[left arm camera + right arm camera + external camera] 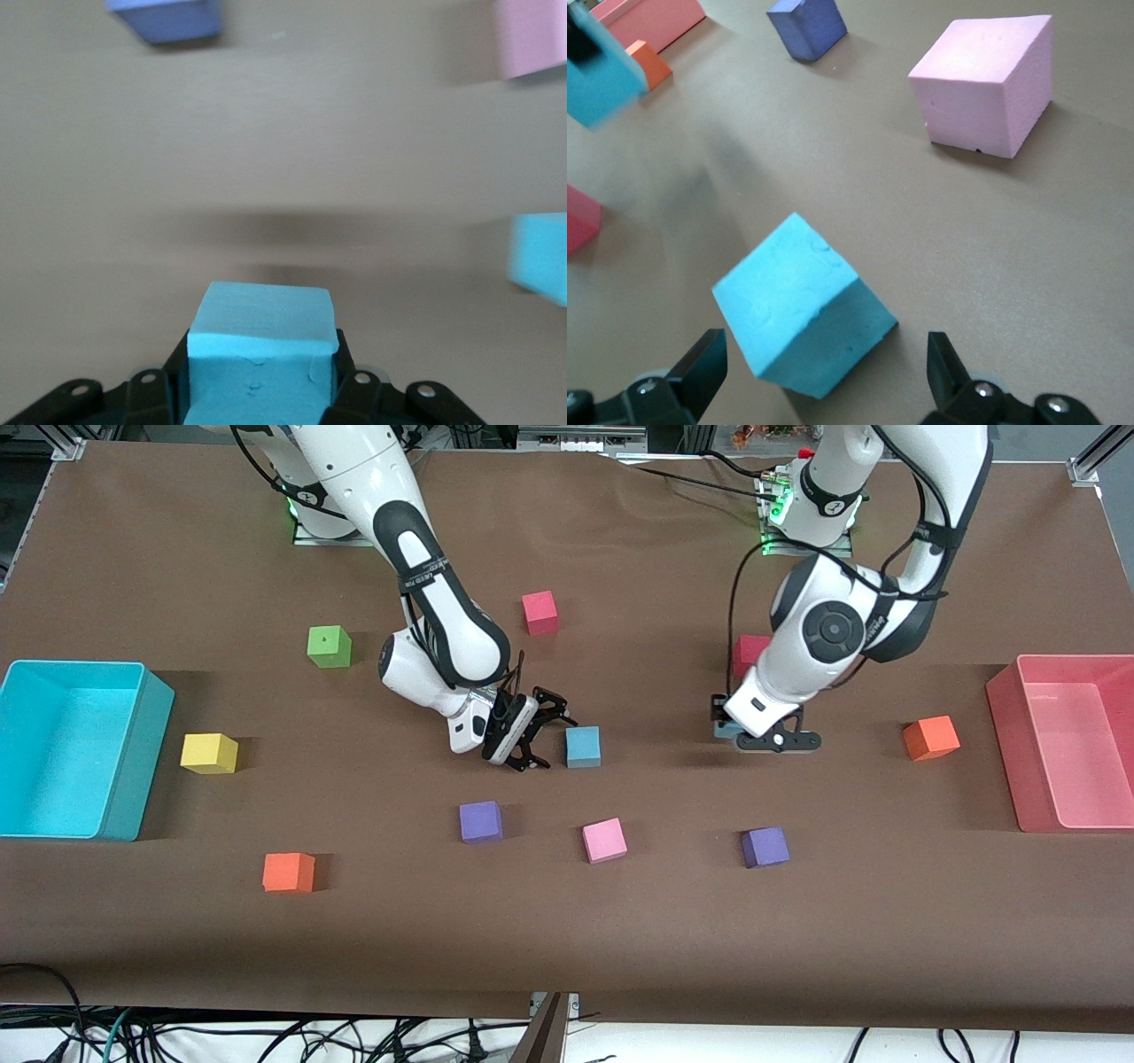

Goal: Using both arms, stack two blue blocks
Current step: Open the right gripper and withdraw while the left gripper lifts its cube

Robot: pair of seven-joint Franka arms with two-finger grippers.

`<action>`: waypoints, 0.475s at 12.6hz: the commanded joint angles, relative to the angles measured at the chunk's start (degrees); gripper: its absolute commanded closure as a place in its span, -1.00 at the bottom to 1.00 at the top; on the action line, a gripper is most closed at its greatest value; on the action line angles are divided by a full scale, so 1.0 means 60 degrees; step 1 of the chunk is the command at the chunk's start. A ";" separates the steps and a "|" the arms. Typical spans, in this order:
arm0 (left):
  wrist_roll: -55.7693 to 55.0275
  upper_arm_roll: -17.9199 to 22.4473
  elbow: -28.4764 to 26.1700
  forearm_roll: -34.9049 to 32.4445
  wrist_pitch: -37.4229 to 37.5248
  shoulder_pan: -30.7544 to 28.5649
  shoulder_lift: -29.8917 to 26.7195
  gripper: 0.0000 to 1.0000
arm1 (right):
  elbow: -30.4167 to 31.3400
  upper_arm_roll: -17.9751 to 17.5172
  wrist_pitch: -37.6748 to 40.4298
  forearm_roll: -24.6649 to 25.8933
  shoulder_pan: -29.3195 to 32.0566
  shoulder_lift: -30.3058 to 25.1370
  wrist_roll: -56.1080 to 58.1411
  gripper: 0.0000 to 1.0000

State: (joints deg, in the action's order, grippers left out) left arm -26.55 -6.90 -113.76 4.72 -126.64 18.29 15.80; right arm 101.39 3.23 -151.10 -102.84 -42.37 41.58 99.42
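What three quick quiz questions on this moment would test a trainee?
1. True or false: the left gripper holds a blue block.
2. The right gripper's fingers are: A open, B shut.
3. What lies between them?

Key: 1 true. 2 A. 3 the second blue block, on the table, near the pink cube.

blue blocks (583, 746) (263, 354) – sky-blue | bins – cyan (133, 753), pink-red (1005, 717) | table (620, 939) – brown
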 commanded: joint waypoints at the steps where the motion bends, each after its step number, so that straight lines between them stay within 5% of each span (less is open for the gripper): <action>1: -0.1007 0.0022 0.1627 0.0822 0.0715 0.0728 0.0748 1.00 | 0.0079 -0.0084 0.0193 -0.0816 0.0075 0.0029 0.1414 -0.99; 6: -0.3335 0.0167 0.4173 0.0913 0.0716 0.2455 0.2722 1.00 | 0.0079 -0.0084 0.0955 -0.1155 0.0192 0.0190 0.2296 -0.99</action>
State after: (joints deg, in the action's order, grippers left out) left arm -42.79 -7.34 -97.96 9.20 -123.78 29.18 25.10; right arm 101.44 3.23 -146.66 -108.44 -42.05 42.72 110.45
